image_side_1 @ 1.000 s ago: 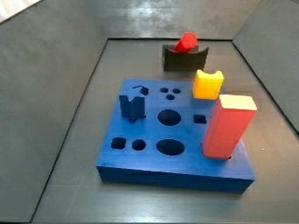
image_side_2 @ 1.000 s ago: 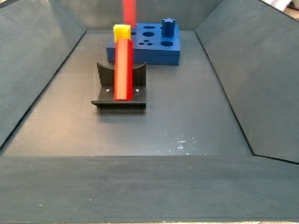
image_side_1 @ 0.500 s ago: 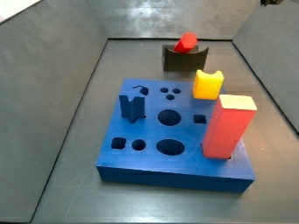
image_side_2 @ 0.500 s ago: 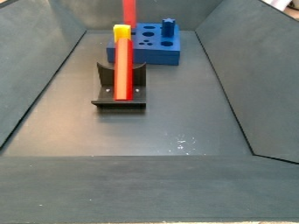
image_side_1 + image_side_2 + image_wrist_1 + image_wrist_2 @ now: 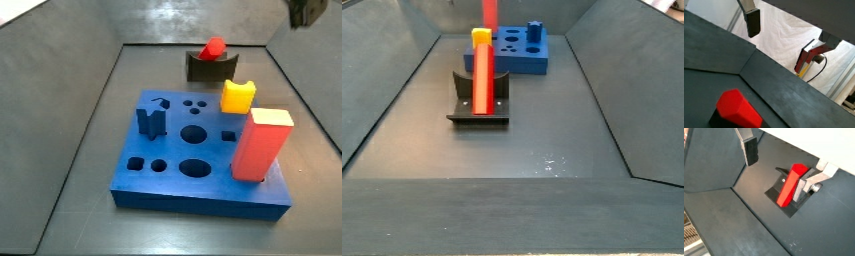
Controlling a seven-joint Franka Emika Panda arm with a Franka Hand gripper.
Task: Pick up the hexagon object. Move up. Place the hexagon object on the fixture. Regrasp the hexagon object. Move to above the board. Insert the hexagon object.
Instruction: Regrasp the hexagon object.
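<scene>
Hand (image 5: 784,165) spread wide, empty, above the slim bright-red hexagon object (image 5: 789,184) resting on the fixture (image 5: 796,198).

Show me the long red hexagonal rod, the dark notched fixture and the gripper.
Long red hexagonal rod (image 5: 481,75), side view, mid-shaft.
Dark notched fixture (image 5: 205,70), side view, front face.
Gripper (image 5: 784,159), wrist view, open, above the fixture, between fingertips.

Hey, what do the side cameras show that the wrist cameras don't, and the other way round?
Only the side views show the blue board, with the yellow block and the red-orange block standing on it. Only the wrist views plainly show the pincer, its fingers spread open with nothing between them. Both show the red hexagon object resting on the fixture, free of the pincer.
</scene>
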